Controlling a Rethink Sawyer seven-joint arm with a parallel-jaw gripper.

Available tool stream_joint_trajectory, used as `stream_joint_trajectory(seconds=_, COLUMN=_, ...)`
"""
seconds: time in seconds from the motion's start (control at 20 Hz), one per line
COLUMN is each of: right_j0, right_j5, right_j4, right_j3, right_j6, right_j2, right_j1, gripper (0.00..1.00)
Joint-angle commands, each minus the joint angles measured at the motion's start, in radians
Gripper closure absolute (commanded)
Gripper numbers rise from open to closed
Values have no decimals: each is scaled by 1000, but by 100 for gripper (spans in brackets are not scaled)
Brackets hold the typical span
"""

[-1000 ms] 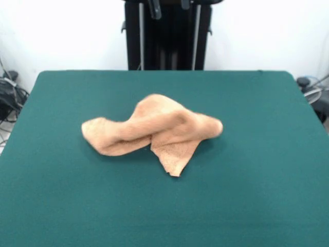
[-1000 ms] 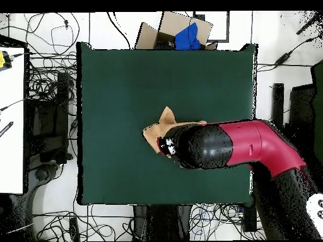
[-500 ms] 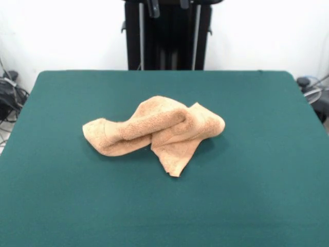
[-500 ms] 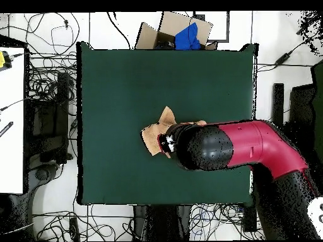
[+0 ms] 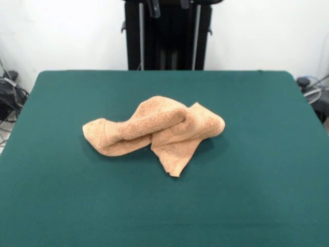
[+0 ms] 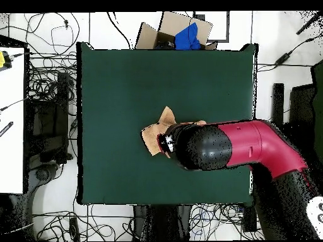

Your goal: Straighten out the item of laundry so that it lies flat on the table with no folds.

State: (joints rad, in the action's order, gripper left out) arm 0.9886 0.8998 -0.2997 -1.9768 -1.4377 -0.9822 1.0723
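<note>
orange terry is what we're looking at, and it's a heap. starting at the front edge, the table (image 5: 164, 216) is bare dark green cloth with nothing on it. a bit further in, around the middle and a little left of centre in the front view, sits the towel (image 5: 154, 131). one flat corner pokes toward us like a tongue, and behind it two thick rolled ridges cross over each other, one running out to the left, one bunched up on the right.

what changed: a second ago the right end of the towel looks smeared and lifted, like it was mid-drop. half a second ago it has flopped into a rounded lump, and now it matches that exactly. so we reckon the cloth has just settled and nothing's tugging on it. task-wise we're basically nowhere: lots of folds, nothing flat yet, so it needs another grab, probably at that loose front corner or at an end.

behind the towel there's more bare green out to the far edge, then the black pedestal (image 5: 167, 36) against the white wall.

from overhead the red and black arm (image 6: 246, 145) hangs over the towel and hides most of it, only the tan edges peek out. the gripper itself is visible at the end of the arm, and the claw is released.
</note>
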Motion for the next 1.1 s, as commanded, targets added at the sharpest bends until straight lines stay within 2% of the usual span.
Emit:
stream_joint_trajectory(seconds=0.05, right_j0=-101, right_j5=-141, right_j4=-105, right_j3=-93, right_j6=-124, right_j2=105, right_j1=-74, gripper=0)
stream_joint_trajectory(seconds=0.2, right_j0=-157, right_j5=-215, right_j4=-168, right_j3=-96, right_j6=-212, right_j2=185, right_j1=-105, gripper=0)
stream_joint_trajectory(seconds=0.35, right_j0=-183, right_j5=-240, right_j4=-193, right_j3=-81, right_j6=-221, right_j2=241, right_j1=-129, gripper=0)
stream_joint_trajectory(seconds=0.75, right_j0=-200, right_j5=-288, right_j4=-173, right_j3=-79, right_j6=-183, right_j2=311, right_j1=-170, gripper=0)
stream_joint_trajectory(seconds=1.1, right_j0=-226, right_j5=-318, right_j4=-158, right_j3=-77, right_j6=-195, right_j2=363, right_j1=-174, gripper=0)
